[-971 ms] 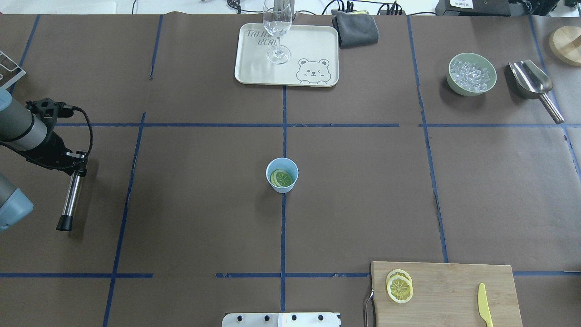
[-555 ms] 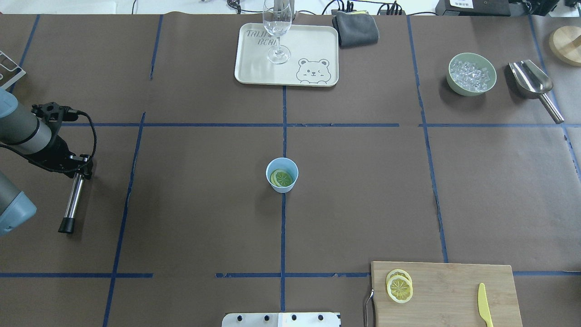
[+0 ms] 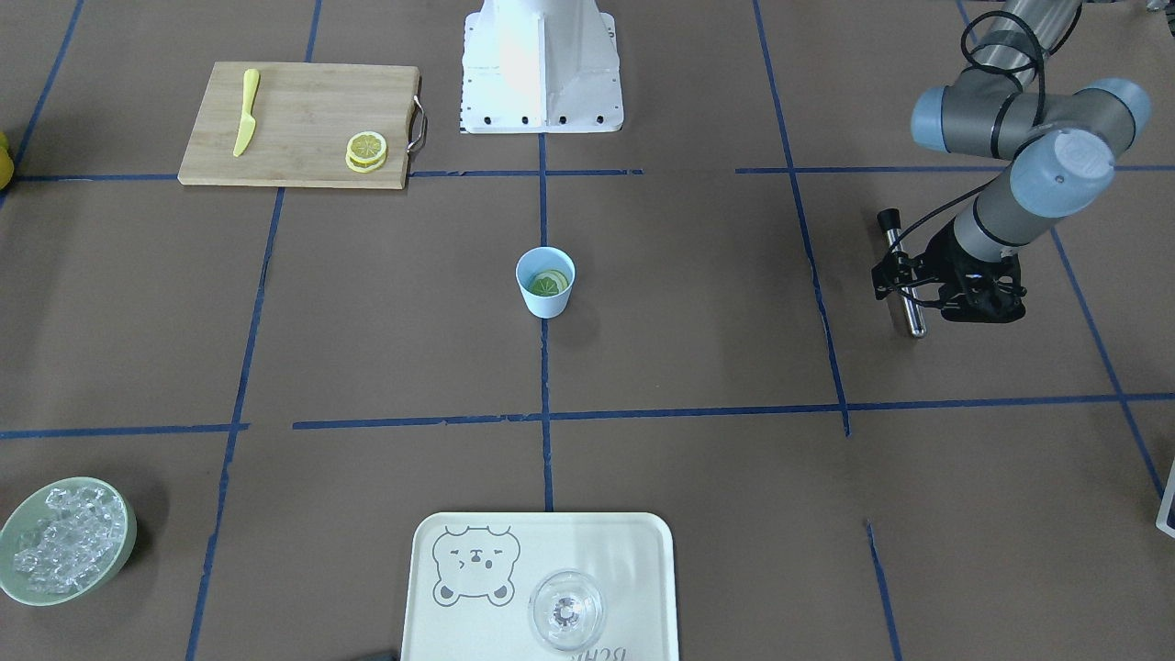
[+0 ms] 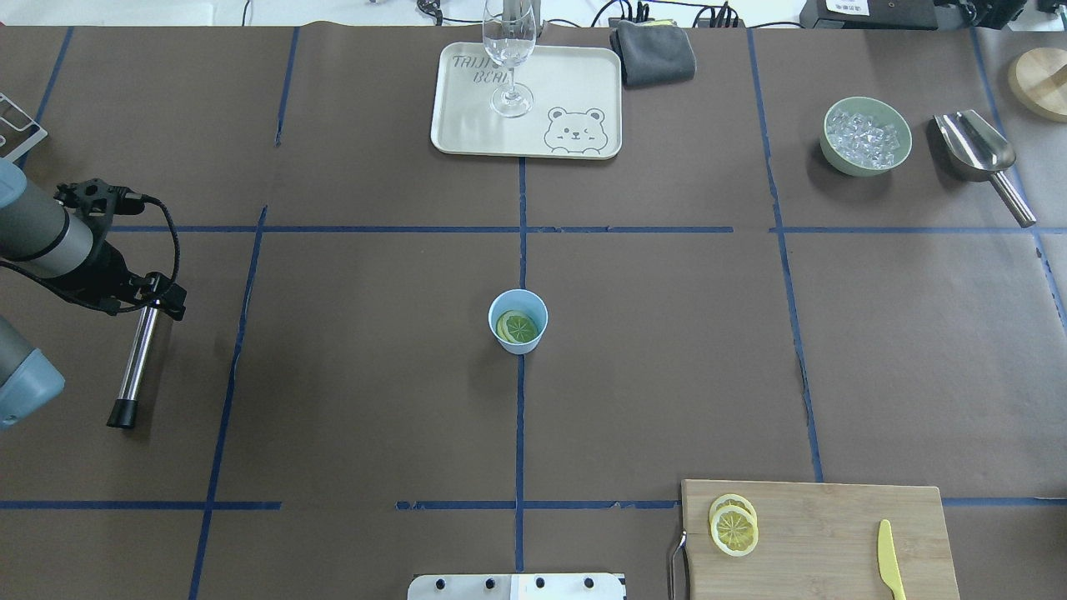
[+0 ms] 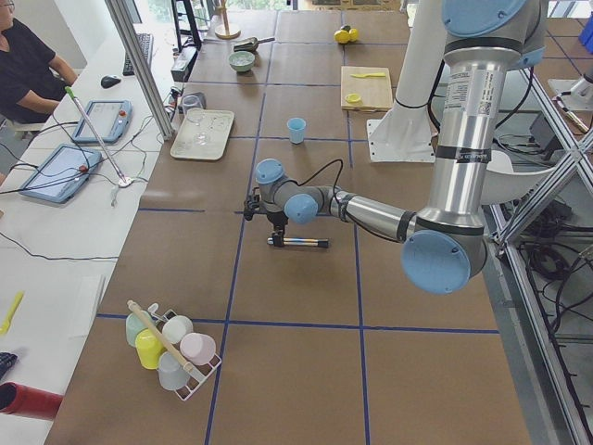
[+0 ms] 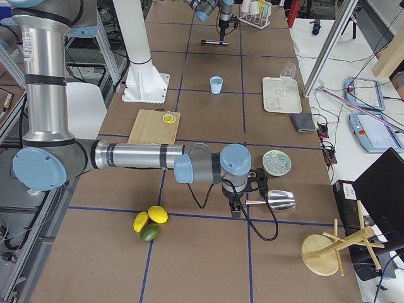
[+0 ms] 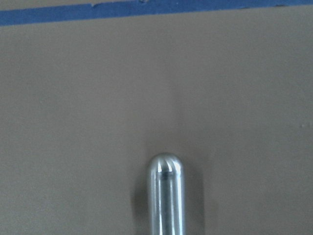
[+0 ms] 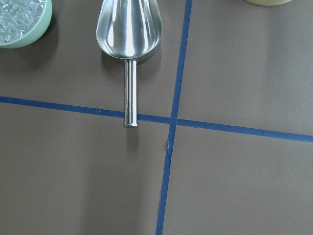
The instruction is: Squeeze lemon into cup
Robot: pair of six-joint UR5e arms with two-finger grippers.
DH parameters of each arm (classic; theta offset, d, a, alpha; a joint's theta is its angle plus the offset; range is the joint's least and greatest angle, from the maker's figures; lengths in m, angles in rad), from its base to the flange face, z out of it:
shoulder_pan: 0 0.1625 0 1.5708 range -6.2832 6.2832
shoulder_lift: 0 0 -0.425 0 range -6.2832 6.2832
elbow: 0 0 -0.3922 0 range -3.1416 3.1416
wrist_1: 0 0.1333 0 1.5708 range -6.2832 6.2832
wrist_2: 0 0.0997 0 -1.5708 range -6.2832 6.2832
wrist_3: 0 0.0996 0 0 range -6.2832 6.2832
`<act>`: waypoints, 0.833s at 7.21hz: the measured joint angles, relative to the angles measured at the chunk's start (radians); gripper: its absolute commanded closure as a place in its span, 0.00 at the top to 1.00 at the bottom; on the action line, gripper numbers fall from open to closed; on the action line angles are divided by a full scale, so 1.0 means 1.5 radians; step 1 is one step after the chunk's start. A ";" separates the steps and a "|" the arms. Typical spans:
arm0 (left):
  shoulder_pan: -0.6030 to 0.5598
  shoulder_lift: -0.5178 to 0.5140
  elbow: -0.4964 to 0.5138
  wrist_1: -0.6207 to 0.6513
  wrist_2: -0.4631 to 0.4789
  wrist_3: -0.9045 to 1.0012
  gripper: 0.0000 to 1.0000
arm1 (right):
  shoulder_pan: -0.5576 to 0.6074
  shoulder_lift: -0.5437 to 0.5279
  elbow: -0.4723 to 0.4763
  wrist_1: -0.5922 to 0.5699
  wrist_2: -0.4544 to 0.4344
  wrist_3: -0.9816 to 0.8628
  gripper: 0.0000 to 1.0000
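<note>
The light-blue cup (image 4: 518, 335) stands at the table's middle, also in the front view (image 3: 545, 301). A lemon slice (image 4: 517, 327) lies inside it. Two more lemon slices (image 4: 733, 527) lie stacked on the wooden cutting board (image 4: 834, 533). My left gripper (image 4: 158, 302) is far left of the cup, open just above the silver end of a metal rod (image 4: 137, 358) with a black tip. The rod lies low along the table. My right gripper (image 6: 235, 211) shows only in the right side view, by the scoop's handle. I cannot tell if it is open or shut.
A steel scoop (image 8: 128, 29) and a pale green bowl of ice (image 4: 865, 137) sit at the far right. A tray (image 4: 575, 83) with a wine glass (image 4: 509, 50) stands at the back. A yellow knife (image 4: 889, 557) lies on the board.
My left gripper has opened and risen a little from the rod's silver end. The rod's black tip has stayed in place. The cup and lemon have not moved.
</note>
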 measured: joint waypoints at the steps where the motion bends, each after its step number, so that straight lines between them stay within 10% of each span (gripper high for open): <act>1: -0.022 0.001 -0.029 0.002 0.001 0.002 1.00 | 0.000 0.000 0.000 0.000 0.000 0.000 1.00; 6: -0.209 0.007 -0.090 0.072 0.000 0.260 1.00 | 0.000 -0.001 -0.005 0.000 0.000 0.000 1.00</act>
